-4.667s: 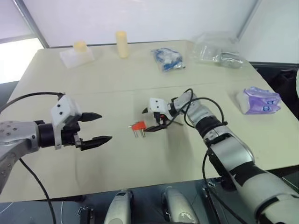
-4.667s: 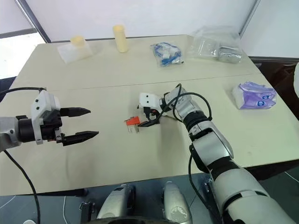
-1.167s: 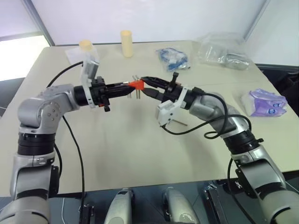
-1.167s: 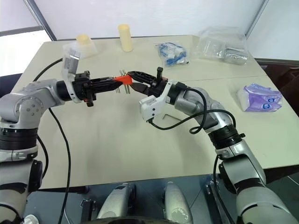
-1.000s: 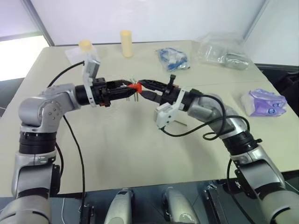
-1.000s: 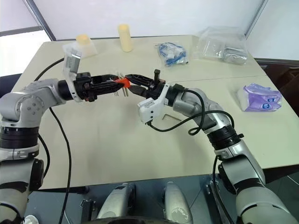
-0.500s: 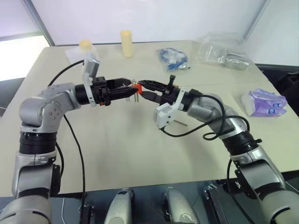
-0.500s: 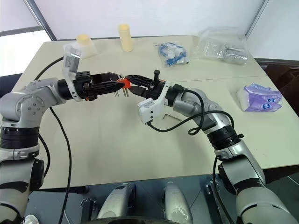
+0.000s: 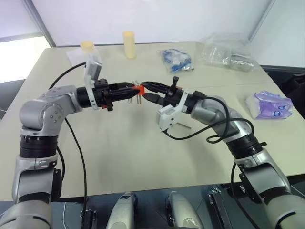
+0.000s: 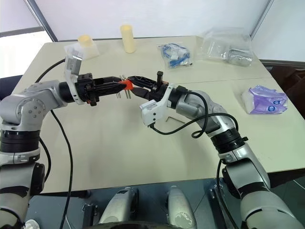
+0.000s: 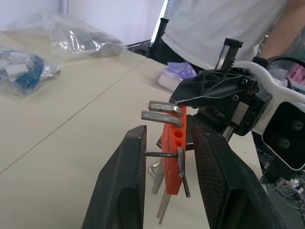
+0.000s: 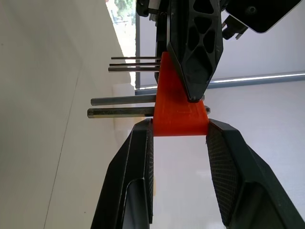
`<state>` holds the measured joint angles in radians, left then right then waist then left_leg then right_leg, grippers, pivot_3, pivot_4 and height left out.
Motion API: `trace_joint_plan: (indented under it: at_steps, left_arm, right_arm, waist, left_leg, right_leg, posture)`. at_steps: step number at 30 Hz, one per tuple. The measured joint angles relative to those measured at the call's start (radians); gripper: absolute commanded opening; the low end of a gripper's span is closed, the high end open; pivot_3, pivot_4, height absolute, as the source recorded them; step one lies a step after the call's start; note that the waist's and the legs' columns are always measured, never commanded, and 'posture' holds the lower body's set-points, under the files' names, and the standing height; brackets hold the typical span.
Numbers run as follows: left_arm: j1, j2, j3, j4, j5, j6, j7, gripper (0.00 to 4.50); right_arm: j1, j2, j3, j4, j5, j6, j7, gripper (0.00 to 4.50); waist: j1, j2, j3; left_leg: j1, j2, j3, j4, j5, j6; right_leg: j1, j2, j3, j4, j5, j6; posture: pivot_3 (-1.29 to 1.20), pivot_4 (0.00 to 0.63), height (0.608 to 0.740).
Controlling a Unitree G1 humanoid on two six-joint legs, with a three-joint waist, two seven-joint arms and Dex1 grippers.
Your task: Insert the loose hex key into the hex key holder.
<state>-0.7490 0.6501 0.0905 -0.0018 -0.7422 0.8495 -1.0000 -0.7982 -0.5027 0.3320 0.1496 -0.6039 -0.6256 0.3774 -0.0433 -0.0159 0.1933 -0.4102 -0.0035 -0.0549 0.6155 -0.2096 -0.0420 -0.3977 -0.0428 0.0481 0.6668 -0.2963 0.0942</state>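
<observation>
The red-orange hex key holder, with short silver-grey keys sticking out, hangs in the air above the middle of the table. My right gripper is shut on its near end; in the right wrist view its fingers clamp the block from both sides. My left gripper comes in level from the left, and its fingers close on the holder across its other faces. The loose hex key lies flat on the table under my right forearm.
Along the table's far edge stand a yellow cylinder, a plastic bag with a pale object, a blue packet and a clear bag. A purple-white packet lies at the right. A person in a white shirt stands beyond the table.
My left gripper's fingers have drawn together around the holder. Both arms have moved, and the right gripper keeps its grip.
</observation>
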Motion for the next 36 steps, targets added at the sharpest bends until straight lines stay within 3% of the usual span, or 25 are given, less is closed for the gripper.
trace_joint_plan:
  at_steps: [2,3,22,23,28,36]
  left_arm:
    - [0.0,-0.002,-0.002,-0.002,-0.006,0.007,-0.006,0.24]
    - [0.0,-0.002,-0.002,-0.002,-0.009,0.011,-0.007,0.13]
    - [0.0,-0.006,-0.001,-0.002,-0.007,0.01,-0.002,0.13]
    - [0.0,-0.006,-0.001,-0.002,-0.007,0.01,-0.002,0.13]
    - [0.004,-0.005,-0.008,-0.007,0.014,0.008,0.004,0.13]
    - [0.009,-0.005,-0.008,-0.011,0.03,-0.005,0.004,0.13]
  right_arm:
    - [-0.001,0.002,-0.001,-0.001,0.0,0.003,-0.003,1.02]
    - [-0.001,0.001,-0.001,-0.001,-0.001,0.005,-0.004,1.02]
    - [-0.001,0.002,-0.001,-0.001,0.0,0.01,-0.003,1.02]
    - [-0.001,0.002,-0.001,-0.001,0.0,0.01,-0.003,2.04]
    - [-0.003,0.005,-0.001,-0.001,0.021,0.024,0.004,4.41]
    - [-0.002,-0.006,-0.001,-0.017,0.067,0.1,0.09,4.47]
  waist:
    - [0.0,0.0,0.0]
    - [0.0,0.0,0.0]
    - [0.0,0.0,0.0]
    - [0.0,0.0,0.0]
    - [0.0,0.0,0.0]
    - [0.0,0.0,0.0]
  left_leg:
    - [0.0,0.0,0.0,0.0,0.0,0.0]
    - [0.0,0.0,0.0,0.0,0.0,0.0]
    - [0.0,0.0,0.0,0.0,0.0,0.0]
    - [0.0,0.0,0.0,0.0,0.0,0.0]
    - [0.0,0.0,0.0,0.0,0.0,0.0]
    - [0.0,0.0,0.0,0.0,0.0,0.0]
  right_leg:
    - [0.0,0.0,0.0,0.0,0.0,0.0]
    - [0.0,0.0,0.0,0.0,0.0,0.0]
    - [0.0,0.0,0.0,0.0,0.0,0.0]
    - [0.0,0.0,0.0,0.0,0.0,0.0]
    - [0.0,0.0,0.0,0.0,0.0,0.0]
    - [0.0,0.0,0.0,0.0,0.0,0.0]
  posture:
    - [0.0,0.15,0.74]
    - [0.0,0.15,0.74]
    - [0.0,0.15,0.74]
    - [0.0,0.15,0.74]
    - [0.0,0.15,0.74]
    - [0.0,0.15,0.74]
